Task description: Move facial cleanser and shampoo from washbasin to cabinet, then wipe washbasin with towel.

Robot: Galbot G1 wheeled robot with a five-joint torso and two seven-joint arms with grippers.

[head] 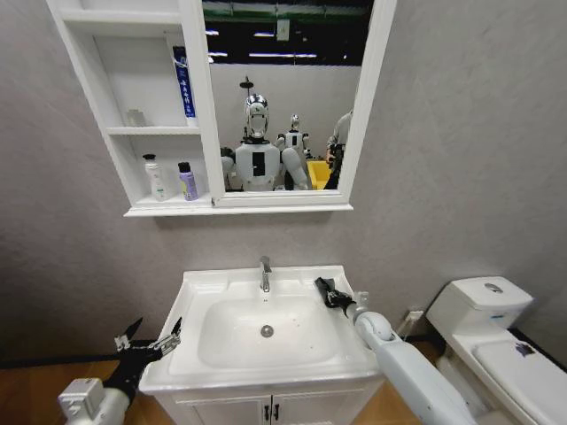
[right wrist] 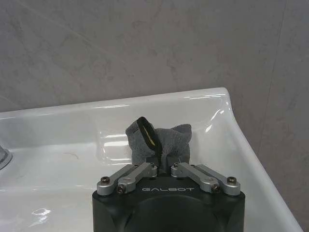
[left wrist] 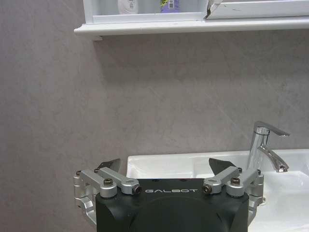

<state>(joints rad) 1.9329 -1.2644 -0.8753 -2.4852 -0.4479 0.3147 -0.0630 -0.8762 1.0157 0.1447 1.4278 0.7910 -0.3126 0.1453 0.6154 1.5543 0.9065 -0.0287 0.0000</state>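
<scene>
Two bottles, one white (head: pixel 155 177) and one purple (head: pixel 187 181), stand side by side in the lowest niche of the cabinet (head: pixel 205 106); they look like the facial cleanser and shampoo, and I cannot tell which is which. At the back right rim of the washbasin (head: pixel 204 288), my right gripper (head: pixel 330 292) (right wrist: pixel 164 163) is shut on the grey-black towel (right wrist: pixel 166 137), which is bunched up on the rim with its yellow-green edge showing. Left of the basin's front corner, my left gripper (head: pixel 152 339) (left wrist: pixel 164 166) hangs open and holds nothing.
The chrome tap (head: pixel 265 274) (left wrist: pixel 264 145) stands behind the oval bowl, and the drain (head: pixel 267 330) sits in the middle. A blue tube (head: pixel 183 84) stands in the middle niche. A white toilet (head: pixel 496 336) is on the right. The vanity doors (head: pixel 266 409) are below the basin.
</scene>
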